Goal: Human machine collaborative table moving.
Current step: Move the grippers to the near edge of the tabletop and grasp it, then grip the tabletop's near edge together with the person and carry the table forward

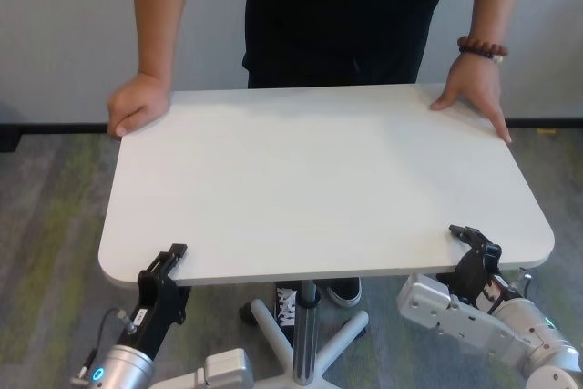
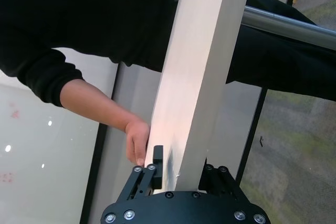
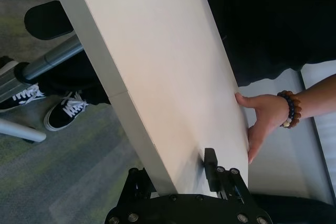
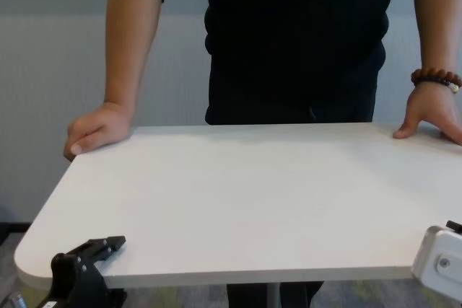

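left gripper (image 1: 173, 257): open around table (image 1: 310, 179) near edge | right gripper (image 1: 474, 239): open likewise | human (image 1: 342, 15): holds far corners

No readable text, labels, brands, numbers or signs appear on anything here.

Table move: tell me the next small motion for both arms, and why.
Probably close both grippers on the table's near edge before moving it: the left gripper and right gripper are both still open around that edge, and the human grips both far corners.
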`<state>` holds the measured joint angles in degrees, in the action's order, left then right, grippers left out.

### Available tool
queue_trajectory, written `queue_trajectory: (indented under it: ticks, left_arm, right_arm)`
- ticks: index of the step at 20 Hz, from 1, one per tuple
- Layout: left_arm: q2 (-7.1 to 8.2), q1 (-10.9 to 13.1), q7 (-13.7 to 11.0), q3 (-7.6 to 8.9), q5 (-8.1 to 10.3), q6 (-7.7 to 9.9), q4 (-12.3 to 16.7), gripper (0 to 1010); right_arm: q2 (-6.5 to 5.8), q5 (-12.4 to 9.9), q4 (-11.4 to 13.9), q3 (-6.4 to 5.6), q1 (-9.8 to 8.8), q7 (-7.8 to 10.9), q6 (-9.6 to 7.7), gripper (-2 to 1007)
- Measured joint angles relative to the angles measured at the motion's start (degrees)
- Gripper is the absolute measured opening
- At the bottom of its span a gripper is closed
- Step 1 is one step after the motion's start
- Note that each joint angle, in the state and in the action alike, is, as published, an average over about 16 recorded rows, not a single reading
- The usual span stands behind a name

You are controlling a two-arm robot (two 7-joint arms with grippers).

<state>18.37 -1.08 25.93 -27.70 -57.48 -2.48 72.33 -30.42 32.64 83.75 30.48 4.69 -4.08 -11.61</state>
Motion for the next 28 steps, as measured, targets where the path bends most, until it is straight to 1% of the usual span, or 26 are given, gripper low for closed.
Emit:
queue_trajectory:
  ticks: [5, 10, 28]
  left_arm:
    - [0.0, 0.0, 0.0, 0.0, -0.02, 0.0, 0.0, 315]
    - [0.0, 0.0, 0.0, 0.0, -0.03, 0.0, 0.0, 261]
    - [0.0, 0.0, 0.0, 0.0, -0.01, -0.01, 0.0, 255]
  right_arm:
    - [0.0, 0.0, 0.0, 0.0, 0.0, -0.03, 0.0, 435]
    - [0.0, 0.0, 0.0, 0.0, 0.0, -0.05, 0.0, 378]
    - [0.0, 0.0, 0.0, 0.0, -0.02, 0.0, -0.01, 367]
